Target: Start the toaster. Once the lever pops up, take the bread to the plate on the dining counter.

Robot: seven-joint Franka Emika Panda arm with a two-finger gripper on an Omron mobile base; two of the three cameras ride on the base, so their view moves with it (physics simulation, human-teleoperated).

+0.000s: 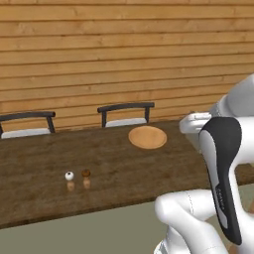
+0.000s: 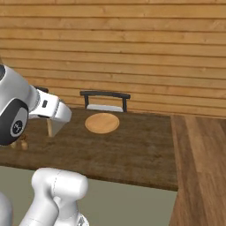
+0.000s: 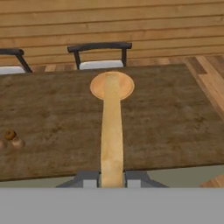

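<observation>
The gripper (image 3: 111, 178) is pinching the bread (image 3: 112, 131) between its two fingertips, the pale cream slice standing edge-on in the hand view and stretching away from the fingers toward the plate (image 3: 127, 85). In the right base view the hand is reaching out from the left with the bread (image 2: 50, 128) hanging below it as a thin pale strip, over the near part of the dining counter (image 2: 132, 145). The round tan-orange plate (image 2: 102, 122) is lying flat and bare on the dark wood-grain top, near its far edge and in front of a black-backed chair (image 2: 105, 100). The slice is sitting apart from the plate, short of it and off to its left in that view. In the left base view the plate (image 1: 148, 136) is showing beside the arm's white wrist, and two small shakers (image 1: 78, 178), one white-topped and one brown-topped, are standing side by side on the counter (image 1: 74, 154) well to the plate's left. A second chair (image 1: 27, 123) is standing behind the counter's far edge, against the wooden plank wall (image 1: 124, 49)
</observation>
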